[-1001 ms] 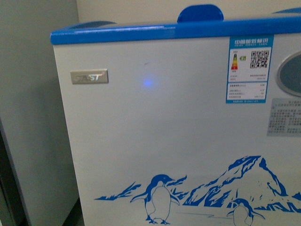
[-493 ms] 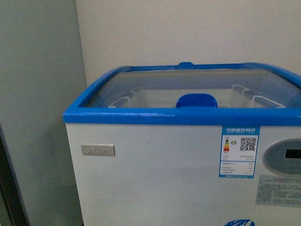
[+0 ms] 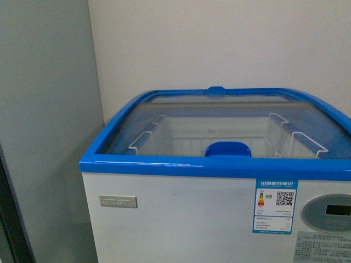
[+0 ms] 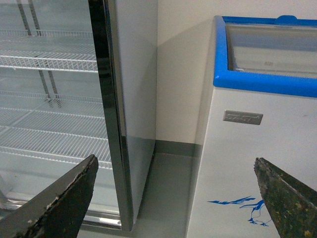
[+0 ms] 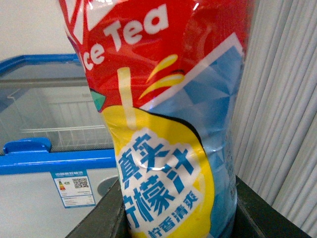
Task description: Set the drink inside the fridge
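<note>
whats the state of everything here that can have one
fridge: glass lid shut
right gripper: shut on drink
drink: held, outside fridge
left gripper: open, empty
upright fridge: door hard to tell

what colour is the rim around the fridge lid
Bright blue rim on the white fridge; the front view shows it best.

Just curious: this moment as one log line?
right claw: holds drink | left claw: open, empty | fridge: glass lid looks shut
</note>
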